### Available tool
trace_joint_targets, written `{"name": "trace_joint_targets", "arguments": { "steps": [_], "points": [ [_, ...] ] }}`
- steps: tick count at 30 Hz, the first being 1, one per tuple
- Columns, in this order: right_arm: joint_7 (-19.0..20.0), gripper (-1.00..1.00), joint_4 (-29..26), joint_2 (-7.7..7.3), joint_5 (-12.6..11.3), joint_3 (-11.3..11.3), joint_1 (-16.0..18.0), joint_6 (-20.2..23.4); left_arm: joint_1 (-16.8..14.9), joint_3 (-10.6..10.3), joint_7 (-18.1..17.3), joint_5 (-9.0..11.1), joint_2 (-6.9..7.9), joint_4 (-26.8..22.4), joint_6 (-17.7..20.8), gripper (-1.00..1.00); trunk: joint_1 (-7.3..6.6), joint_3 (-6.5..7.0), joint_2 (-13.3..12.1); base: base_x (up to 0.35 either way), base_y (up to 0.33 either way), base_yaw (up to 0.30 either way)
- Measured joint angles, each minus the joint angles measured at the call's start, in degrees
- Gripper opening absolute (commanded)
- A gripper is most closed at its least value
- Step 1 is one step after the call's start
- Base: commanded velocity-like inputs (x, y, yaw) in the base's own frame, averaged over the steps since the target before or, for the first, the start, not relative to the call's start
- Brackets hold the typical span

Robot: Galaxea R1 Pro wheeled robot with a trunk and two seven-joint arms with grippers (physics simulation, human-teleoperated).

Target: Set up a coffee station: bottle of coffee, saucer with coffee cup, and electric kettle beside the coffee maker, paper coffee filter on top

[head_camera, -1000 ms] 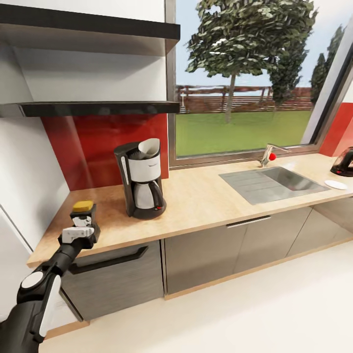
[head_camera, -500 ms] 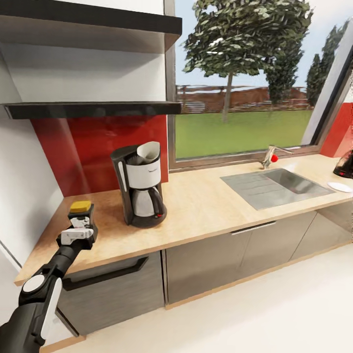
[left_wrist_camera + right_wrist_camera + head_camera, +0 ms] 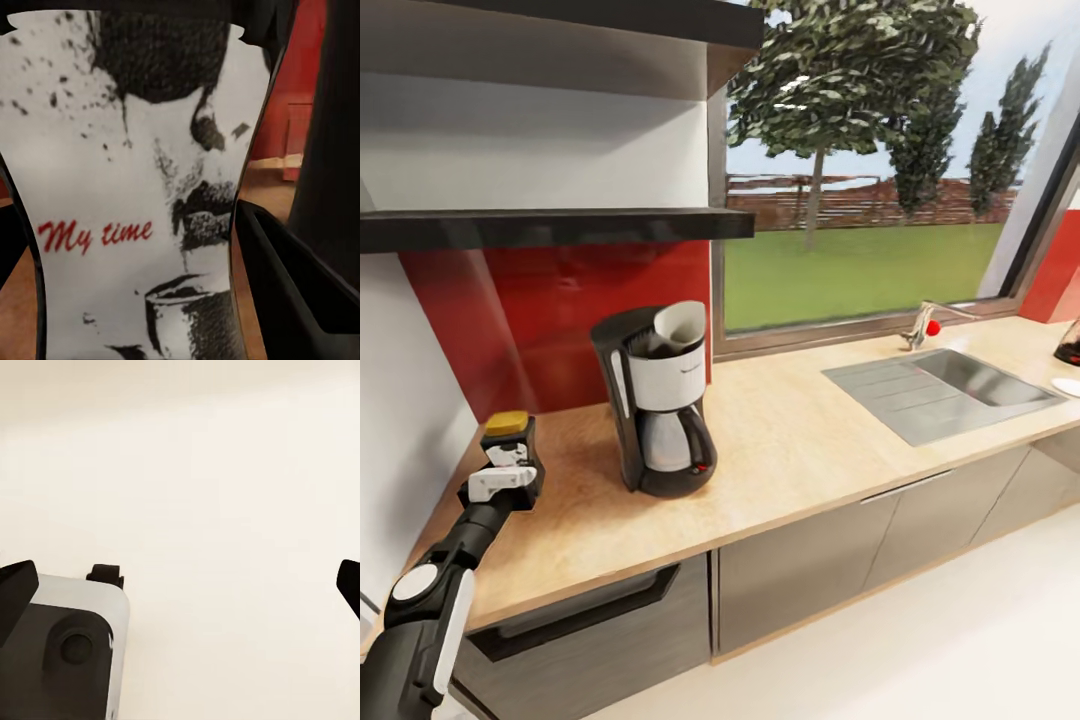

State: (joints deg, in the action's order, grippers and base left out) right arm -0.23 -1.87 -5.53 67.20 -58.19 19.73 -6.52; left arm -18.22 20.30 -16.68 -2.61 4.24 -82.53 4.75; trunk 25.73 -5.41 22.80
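Red glossy backsplash and beige wood-look countertop (image 3: 800, 450) frame our work. We have the bottle of coffee (image 3: 508, 452), dark with a tan top and a printed white label, clamped in the left gripper (image 3: 506, 478) over the counter's left end, well left of the coffee maker (image 3: 660, 400). We judge it best to carry it closer, lower it upright, and release only once it stands. A pale paper filter sits in the maker's top. Our right gripper's (image 3: 180, 577) fingertips stand wide apart over pale floor.
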Motion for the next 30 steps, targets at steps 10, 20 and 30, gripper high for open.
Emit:
{"name": "trace_joint_targets", "arguments": {
  "steps": [10, 20, 30],
  "points": [
    [0.1, 1.0, 0.08, 0.27, 0.18, 0.31, 0.0, 0.15, 0.07, -0.37, -0.05, -0.59, -0.56, 11.22, -9.19, -1.0, 0.03, -0.01, -0.02, 0.018, 0.017, 0.0],
    [0.01, 1.0, 0.0, 0.01, 0.03, 0.14, 0.0, 0.0, -0.33, -0.65, -0.05, -0.32, -0.69, 16.24, -13.77, -1.0, 0.0, 0.0, 0.01, 0.129, 0.0, -0.002],
    [-0.08, 1.0, 0.06, 0.01, 0.06, 0.18, 0.0, 0.0, -0.27, -0.5, -0.06, -0.41, -0.69, 16.33, -13.93, -1.0, 0.02, 0.0, 0.0, 0.08, 0.0, -0.101]
  ]
}}
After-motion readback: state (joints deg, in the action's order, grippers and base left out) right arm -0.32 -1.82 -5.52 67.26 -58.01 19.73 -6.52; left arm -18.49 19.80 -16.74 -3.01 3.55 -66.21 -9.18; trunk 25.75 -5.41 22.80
